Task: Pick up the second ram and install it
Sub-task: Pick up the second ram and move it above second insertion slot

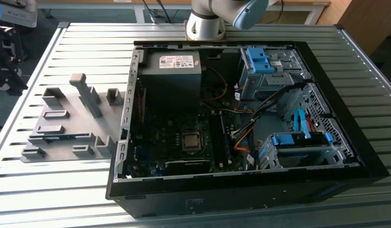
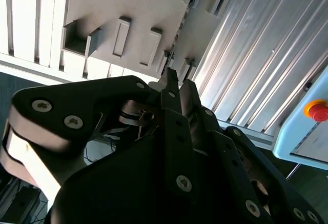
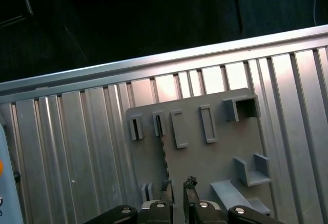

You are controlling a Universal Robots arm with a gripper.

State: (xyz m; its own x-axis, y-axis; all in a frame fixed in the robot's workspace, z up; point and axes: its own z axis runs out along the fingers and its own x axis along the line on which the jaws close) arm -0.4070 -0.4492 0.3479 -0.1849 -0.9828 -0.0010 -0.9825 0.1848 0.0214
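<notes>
The second ram (image 1: pixel 58 138) is a thin blue-green stick lying in a slot of the grey fixture plate (image 1: pixel 69 118), on the exterior view's left. In the first wrist view it stands on edge as a dark toothed strip (image 3: pixel 164 157) running across the plate (image 3: pixel 215 157). My gripper (image 3: pixel 178 184) hovers above the plate, and one fingertip (image 3: pixel 165 185) lines up with the strip's near end. Its fingers stand a narrow gap apart with bare plate showing between them. In the second wrist view the gripper (image 2: pixel 179 80) points at the fixture plate (image 2: pixel 143 8).
An open black computer case (image 1: pixel 246 190) lies on the exterior view's right, with a power supply (image 1: pixel 173 64), motherboard (image 1: pixel 182 142), cables and blue drive-bay clips (image 1: pixel 259 59). Grey blocks (image 1: pixel 88 92) rise from the plate. The slatted metal table (image 1: pixel 88 38) ends just beyond it.
</notes>
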